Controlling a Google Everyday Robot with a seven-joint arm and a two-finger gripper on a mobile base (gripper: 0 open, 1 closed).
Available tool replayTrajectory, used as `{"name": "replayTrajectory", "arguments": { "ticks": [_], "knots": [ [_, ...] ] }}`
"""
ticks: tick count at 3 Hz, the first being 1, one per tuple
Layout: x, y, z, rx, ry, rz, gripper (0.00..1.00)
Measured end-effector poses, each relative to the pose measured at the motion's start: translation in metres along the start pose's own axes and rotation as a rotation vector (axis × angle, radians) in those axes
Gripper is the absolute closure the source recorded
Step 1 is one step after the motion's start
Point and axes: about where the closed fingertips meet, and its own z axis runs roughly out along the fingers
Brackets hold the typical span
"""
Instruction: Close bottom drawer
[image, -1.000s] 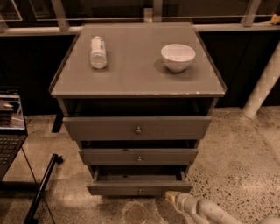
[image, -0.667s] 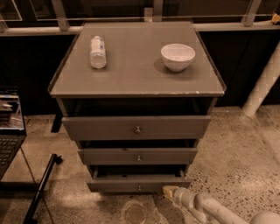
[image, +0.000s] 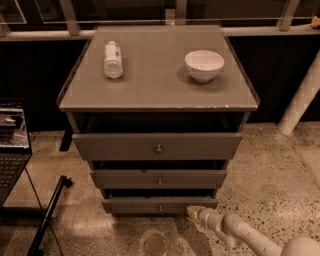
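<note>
From my screen, the grey cabinet (image: 235, 125) fills the middle of the view, its three drawers stacked at 6 o'clock. The bottom drawer (image: 135, 205) is the lowest and slimmest front, close to the speckled floor (image: 270, 170), with a small round knob (image: 160, 208) at its centre. A dark gap shows above its front, so it stands a little way out. The middle drawer (image: 125, 178) and the top drawer (image: 115, 146) above it also stand out from the carcass.

The pincer (image: 192, 211) sits low at about 5 o'clock, at the end of a pale arm (image: 240, 232) that comes in from the lower right corner. Its tan tip is just beside the right end of the bottom drawer's front, near the lower corner. I cannot tell whether it touches the wood, but it is closed. I see nothing held in it.

On the tabletop (image: 155, 95) a small bottle (image: 113, 59) lies on its side at 11 o'clock, and a white bowl (image: 204, 65) stands upright at 1 o'clock, well apart from it. A laptop (image: 10, 145) shows at the 9 o'clock edge.
</note>
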Motion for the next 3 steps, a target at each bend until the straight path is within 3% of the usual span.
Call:
{"name": "replayTrajectory", "arguments": {
  "ticks": [1, 2, 3],
  "knots": [
    [0.0, 0.0, 0.0, 0.0, 0.0, 0.0, 1.0],
    [-0.026, -0.007, 0.013, 0.01, -0.011, -0.031, 1.0],
    [-0.026, -0.006, 0.012, 0.01, -0.011, -0.031, 1.0]
  ]
}}
